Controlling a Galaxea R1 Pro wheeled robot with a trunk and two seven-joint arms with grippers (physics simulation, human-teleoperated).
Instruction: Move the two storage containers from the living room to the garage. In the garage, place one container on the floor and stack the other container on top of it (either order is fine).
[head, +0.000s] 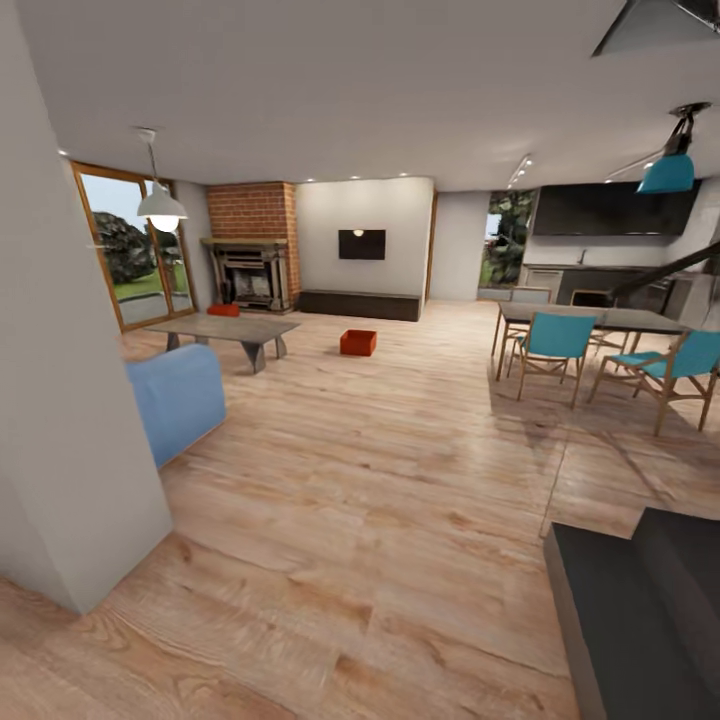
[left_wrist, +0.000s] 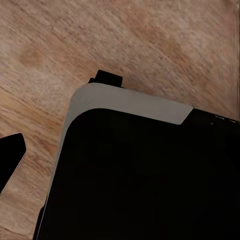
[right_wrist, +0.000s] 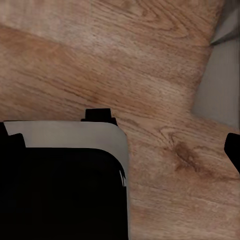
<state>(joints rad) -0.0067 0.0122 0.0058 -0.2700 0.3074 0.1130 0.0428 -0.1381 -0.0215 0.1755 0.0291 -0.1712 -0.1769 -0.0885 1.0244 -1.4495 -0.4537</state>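
Where planks stretch, two storage containers (head: 358, 342) (head: 223, 310).

head: looked forward, slightly down, across the living room toward the far fireplace (head: 252, 245) | left wrist: faced down, close over wood-plank floor (left_wrist: 165, 45) and dark robot body (left_wrist: 145, 180) | right wrist: likewise, close | shared: plank floor
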